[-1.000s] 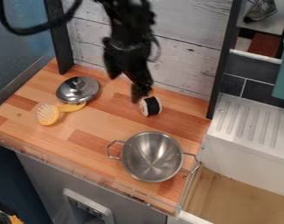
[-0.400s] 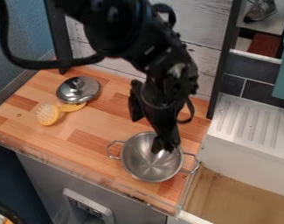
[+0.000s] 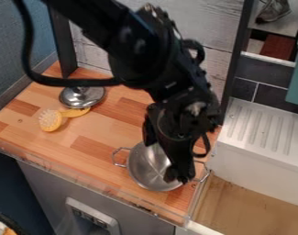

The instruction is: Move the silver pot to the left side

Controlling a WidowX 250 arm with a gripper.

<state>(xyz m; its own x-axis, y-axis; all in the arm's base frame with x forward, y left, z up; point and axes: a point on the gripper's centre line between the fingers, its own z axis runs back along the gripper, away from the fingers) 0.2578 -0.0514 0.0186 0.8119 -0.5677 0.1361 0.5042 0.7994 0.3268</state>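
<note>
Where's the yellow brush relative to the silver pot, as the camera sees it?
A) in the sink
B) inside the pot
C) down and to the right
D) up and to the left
D: the brush lies on the wooden counter, above and left of the pot.

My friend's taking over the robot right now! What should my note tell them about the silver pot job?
Tool: down over the silver pot, at its right part; I can't tell if it has a grip.
Pot: upright on the right part of the wooden counter, in the camera view.
Done: the tool is at the pot.
Left: get or check a grip, move the pot left, let go. Maybe watch out for the lid and brush there.
</note>
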